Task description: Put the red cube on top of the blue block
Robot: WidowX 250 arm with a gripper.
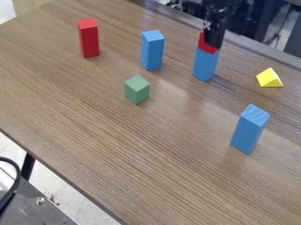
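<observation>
No readable text, label, number or sign appears anywhere.

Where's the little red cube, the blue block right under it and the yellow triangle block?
Red cube (206, 47): camera view, on its upper part.
Blue block (204, 65): camera view, in its upper right.
Yellow triangle block (269, 79): camera view, near its right edge.

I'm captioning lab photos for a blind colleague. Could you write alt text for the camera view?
A black robot gripper hangs at a red cube atop an upright blue block on a wood-grain table. Also there are two more blue blocks, a tall red block, a small green block and a yellow triangular prism.
</observation>
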